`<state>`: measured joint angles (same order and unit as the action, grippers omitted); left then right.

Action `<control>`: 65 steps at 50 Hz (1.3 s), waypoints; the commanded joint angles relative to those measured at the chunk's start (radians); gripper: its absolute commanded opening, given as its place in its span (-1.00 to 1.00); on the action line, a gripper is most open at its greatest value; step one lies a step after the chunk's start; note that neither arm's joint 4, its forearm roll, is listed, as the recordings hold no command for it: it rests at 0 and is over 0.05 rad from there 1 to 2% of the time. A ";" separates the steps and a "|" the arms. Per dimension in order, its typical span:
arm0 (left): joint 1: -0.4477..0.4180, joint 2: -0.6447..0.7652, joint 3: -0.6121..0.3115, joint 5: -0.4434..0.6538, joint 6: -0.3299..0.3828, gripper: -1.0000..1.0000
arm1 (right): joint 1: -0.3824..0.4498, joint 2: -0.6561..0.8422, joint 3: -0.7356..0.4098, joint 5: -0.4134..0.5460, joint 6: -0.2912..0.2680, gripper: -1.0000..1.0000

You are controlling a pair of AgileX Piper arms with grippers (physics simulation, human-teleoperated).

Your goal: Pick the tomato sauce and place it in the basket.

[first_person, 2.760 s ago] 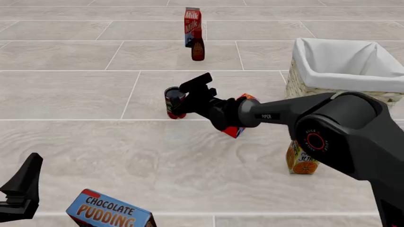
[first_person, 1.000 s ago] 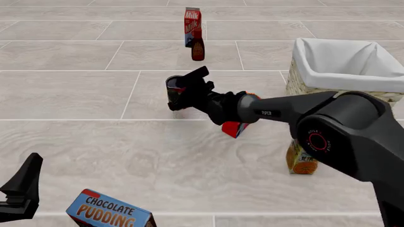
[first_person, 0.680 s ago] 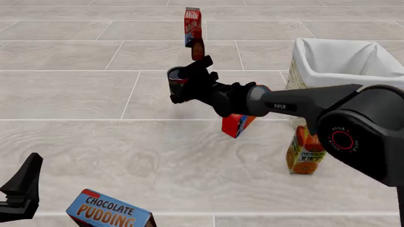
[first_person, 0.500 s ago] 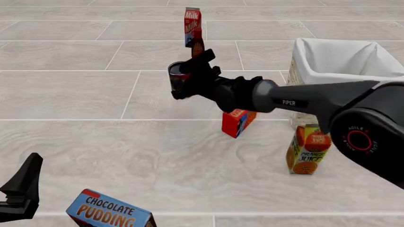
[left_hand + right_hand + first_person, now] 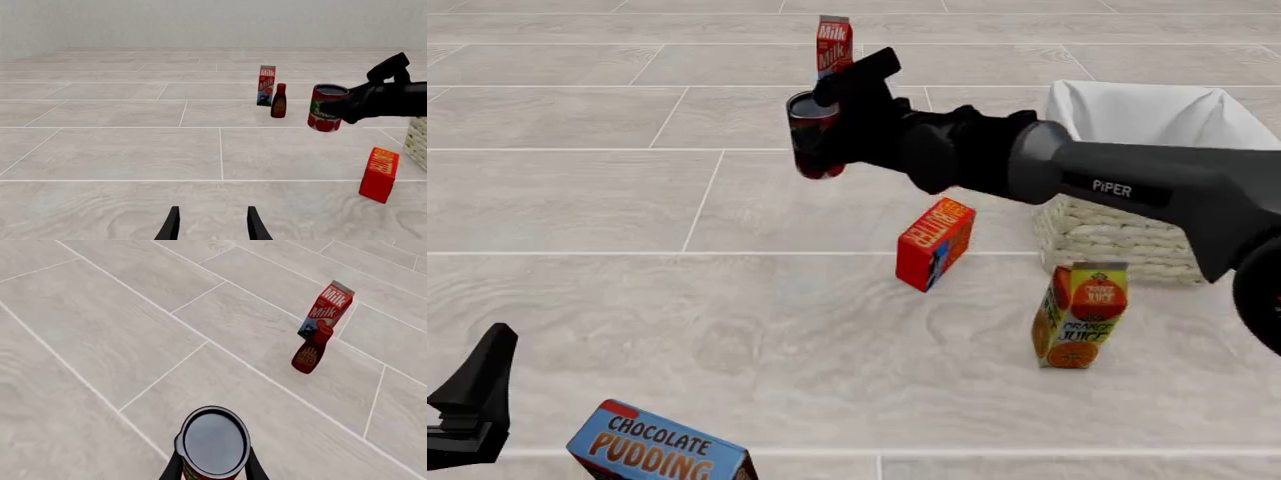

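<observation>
The tomato sauce (image 5: 815, 135), a small can with a dark rim and red label, hangs well above the floor with my right gripper (image 5: 834, 120) shut on it. The right wrist view looks down on the tomato sauce's light grey lid (image 5: 213, 441) between the fingers. In the left wrist view the tomato sauce (image 5: 325, 108) is held in the air at the right. The basket (image 5: 1121, 225), wicker with a white cloth lining, stands at the right, beyond the right arm. My left gripper (image 5: 211, 226) is open and low at the front left, holding nothing.
A red-orange butter box (image 5: 936, 243) leans below the right arm. An orange juice carton (image 5: 1080, 315) stands in front of the basket. A milk carton (image 5: 831, 45) and a dark brown bottle (image 5: 312, 351) stand at the back. A chocolate pudding box (image 5: 661, 447) lies near the front left.
My right gripper closed on the tomato sauce and lifted it off the floor, carrying it up and toward the back. The left arm has not moved.
</observation>
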<state>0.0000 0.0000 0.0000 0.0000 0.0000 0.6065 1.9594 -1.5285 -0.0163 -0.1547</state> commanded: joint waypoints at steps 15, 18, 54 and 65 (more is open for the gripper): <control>0.000 0.000 0.000 0.000 0.000 1.00 | 0.008 -0.153 -0.090 0.264 0.084 -1.00; 0.000 0.000 0.000 0.000 0.000 1.00 | -0.003 -0.173 -0.097 0.278 0.087 -1.00; 0.000 0.000 0.000 0.000 0.000 1.00 | -0.141 -0.286 -0.115 0.346 0.039 -1.00; 0.000 0.000 0.000 0.000 0.000 1.00 | -0.200 -0.301 -0.109 0.335 0.033 -1.00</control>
<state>0.0000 0.0000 0.0000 0.0000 0.0000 0.4541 1.6783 -1.6345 0.3225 -0.1361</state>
